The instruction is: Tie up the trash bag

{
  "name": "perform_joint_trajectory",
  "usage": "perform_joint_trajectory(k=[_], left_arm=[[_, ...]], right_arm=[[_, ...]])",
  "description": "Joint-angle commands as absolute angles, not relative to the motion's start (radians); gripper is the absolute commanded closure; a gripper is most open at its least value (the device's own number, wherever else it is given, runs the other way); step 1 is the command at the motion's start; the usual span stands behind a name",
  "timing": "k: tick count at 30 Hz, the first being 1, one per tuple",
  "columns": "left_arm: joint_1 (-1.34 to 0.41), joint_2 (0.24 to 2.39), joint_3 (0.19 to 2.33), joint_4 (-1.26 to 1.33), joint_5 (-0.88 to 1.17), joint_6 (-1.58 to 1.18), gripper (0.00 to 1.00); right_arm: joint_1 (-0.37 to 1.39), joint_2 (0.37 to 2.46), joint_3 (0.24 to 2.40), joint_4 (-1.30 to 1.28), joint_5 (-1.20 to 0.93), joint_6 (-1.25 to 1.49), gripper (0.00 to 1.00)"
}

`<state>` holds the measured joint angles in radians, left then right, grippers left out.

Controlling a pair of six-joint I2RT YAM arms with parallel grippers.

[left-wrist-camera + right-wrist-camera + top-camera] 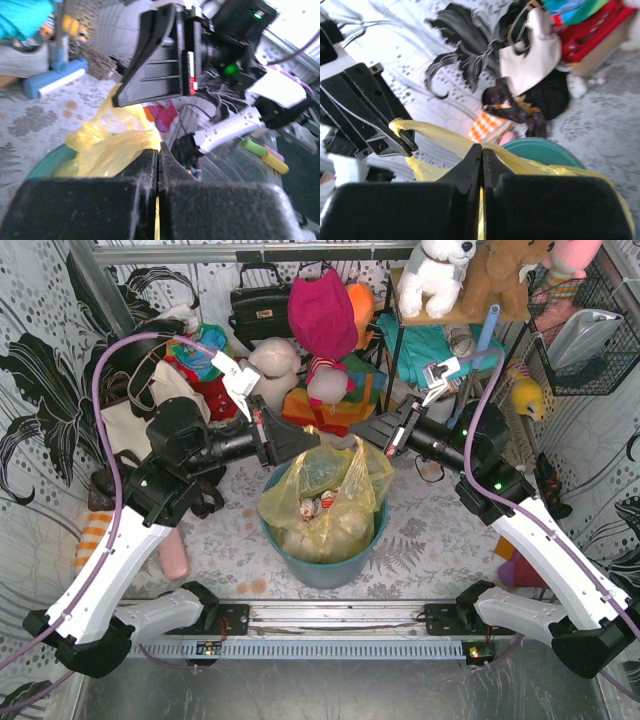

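While clamped shut on opposite edges of bag [325, 498], slumped in bin [325, 572] below, left gripper [308, 445] and right gripper [360, 436] facing nearly tip to tip, equally near, primed to cross.

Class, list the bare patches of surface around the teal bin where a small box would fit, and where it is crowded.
Free: patterned surface right of the teal round plastic bin, up to the right arm; also left of it, before the left arm. Crowded: soft toys and bags behind the bin.
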<state>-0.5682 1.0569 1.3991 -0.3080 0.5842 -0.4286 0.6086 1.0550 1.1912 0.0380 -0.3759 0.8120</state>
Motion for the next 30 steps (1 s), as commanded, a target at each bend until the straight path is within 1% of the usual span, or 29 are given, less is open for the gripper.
perform_joint_trajectory(k=[1,4,8,13,16,20,23,26,30], left_arm=[[-0.561,1.092,1.409,-0.335,0.308,-0.446,1.0],[-0.561,1.135,1.364,-0.301,0.226,-0.499,1.0],[-0.56,1.207,1.327,-0.2,0.185,-0.529,1.0],[-0.553,1.314,1.43,-0.184,0.12,-0.489,1.0],[-0.541,1.361,1.5,-0.176,0.121,-0.478,1.0],[-0.537,1.375,1.564,-0.134,0.196,-0.467,1.0],[-0.537,1.334,1.555,-0.076,0.288,-0.463,1.0],[-0.537,1.263,1.498,-0.026,0.395,-0.479,1.0],[-0.537,1.112,1.348,0.098,0.543,-0.537,1.0]], right_arm=[[0.614,1.057,1.213,-0.081,-0.154,0.779,1.0],[0.614,1.065,1.154,-0.05,-0.102,0.798,1.0],[0.605,1.099,1.115,0.019,-0.039,0.801,1.0],[0.555,1.174,1.159,0.104,-0.055,0.794,1.0],[0.529,1.213,1.194,0.155,-0.094,0.793,1.0],[0.52,1.232,1.241,0.237,-0.167,0.784,1.0],[0.521,1.225,1.262,0.302,-0.267,0.78,1.0],[0.521,1.198,1.255,0.373,-0.382,0.801,1.0],[0.521,1.149,1.206,0.491,-0.537,0.877,1.0]])
